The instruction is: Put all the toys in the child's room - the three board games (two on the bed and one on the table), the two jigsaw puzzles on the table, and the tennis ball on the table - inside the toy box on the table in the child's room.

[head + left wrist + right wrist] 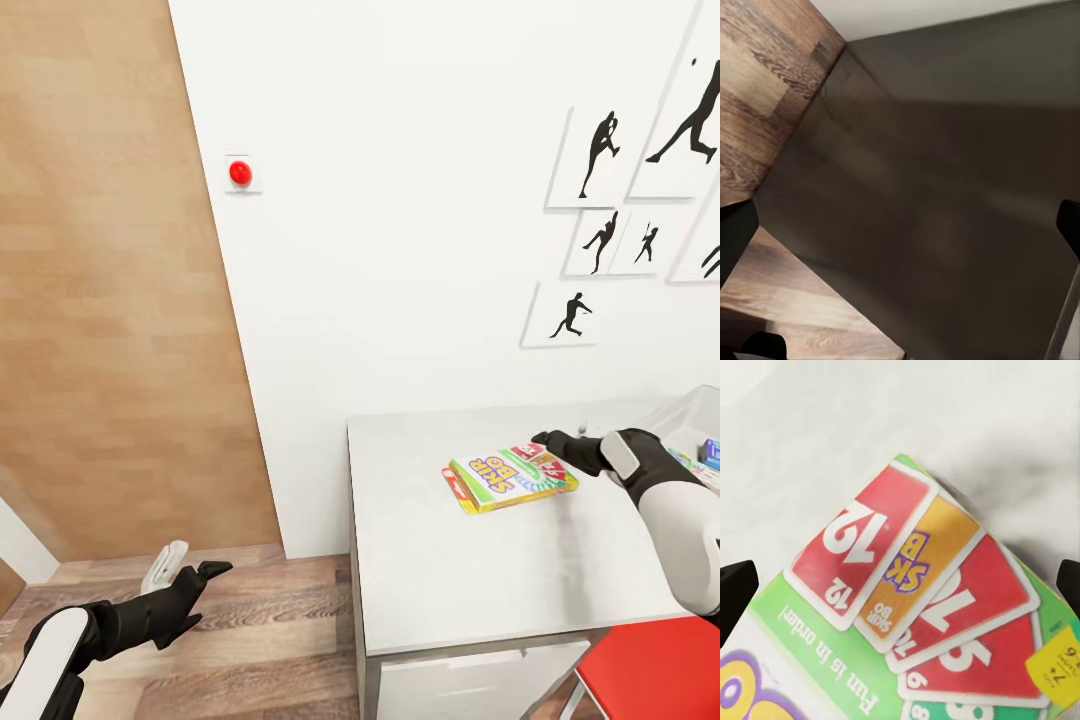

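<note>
Green-edged board game (511, 477) flat on pale table (450, 570), at 4 o'clock of head view; toy box (690, 415) at far 3 o'clock edge. Right gripper (541, 438) over game's far corner, fingertips (736, 585) spread wide either side of box, holding nothing. Left gripper (212, 569) low at 8 o'clock above wood floor (270, 620), fingers parted, empty

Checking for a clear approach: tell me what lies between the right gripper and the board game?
Nothing: in the head view the right gripper sits at the board game edge, tabletop around it.
</note>
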### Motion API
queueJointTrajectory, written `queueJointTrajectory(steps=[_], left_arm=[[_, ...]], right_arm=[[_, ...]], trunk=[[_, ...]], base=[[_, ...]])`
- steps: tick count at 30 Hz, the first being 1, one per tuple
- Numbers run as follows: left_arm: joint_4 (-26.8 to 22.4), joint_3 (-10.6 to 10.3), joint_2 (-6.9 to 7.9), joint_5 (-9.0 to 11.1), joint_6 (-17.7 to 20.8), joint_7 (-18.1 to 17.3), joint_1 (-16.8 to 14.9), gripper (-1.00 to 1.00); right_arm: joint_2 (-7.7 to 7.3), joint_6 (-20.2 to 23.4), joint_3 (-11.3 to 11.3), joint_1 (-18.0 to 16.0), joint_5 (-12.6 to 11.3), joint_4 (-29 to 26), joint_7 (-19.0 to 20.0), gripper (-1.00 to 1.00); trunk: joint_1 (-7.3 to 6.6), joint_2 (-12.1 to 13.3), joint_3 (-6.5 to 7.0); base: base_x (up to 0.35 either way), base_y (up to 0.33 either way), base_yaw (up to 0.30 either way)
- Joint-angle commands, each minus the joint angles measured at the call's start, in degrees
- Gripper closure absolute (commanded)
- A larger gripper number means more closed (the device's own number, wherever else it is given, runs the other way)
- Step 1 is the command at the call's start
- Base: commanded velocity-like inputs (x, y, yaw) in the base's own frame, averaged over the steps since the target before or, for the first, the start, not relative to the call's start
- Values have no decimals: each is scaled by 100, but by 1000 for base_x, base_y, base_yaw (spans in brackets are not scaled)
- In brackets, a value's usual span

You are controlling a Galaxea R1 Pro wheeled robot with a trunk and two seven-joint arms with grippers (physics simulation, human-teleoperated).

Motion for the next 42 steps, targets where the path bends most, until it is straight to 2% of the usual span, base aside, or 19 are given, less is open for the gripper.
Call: queueJointTrajectory(steps=[1,8,23,29,32,35,42], left_arm=[[-5,6,-1,60,18,59,-4,-100],[-5,7,6,61,25,58,-4,-100],[-4,6,1,63,33,66,-4,-100],[-1,14,11,63,29,57,-4,-100],[10,80,26,48,26,60,0,-100],[49,270,32,50,29,64,3,-100],[78,370,34,53,32,64,5,-100]], right_arm=[[1,29,-37,-3,11,-5,19,-100],[-4,21,-53,5,-36,4,6,-100],[-84,8,-57,17,-107,3,-6,-100],[-111,8,-57,26,-117,3,16,-100],[-109,17,-57,40,-118,0,37,-100],[-108,54,-57,53,-119,-4,56,-100],[-96,102,-50,72,-207,8,248,-100]], trunk=[[0,-3,-6],[0,-3,-6],[329,-605,-275],[329,-605,-275],[329,-605,-275],[329,-605,-275],[329,-605,-275]], base=[[0,0,0],[0,0,0],[0,0,0],[0,0,0],[0,0,0],[0,0,0],[0,0,0]])
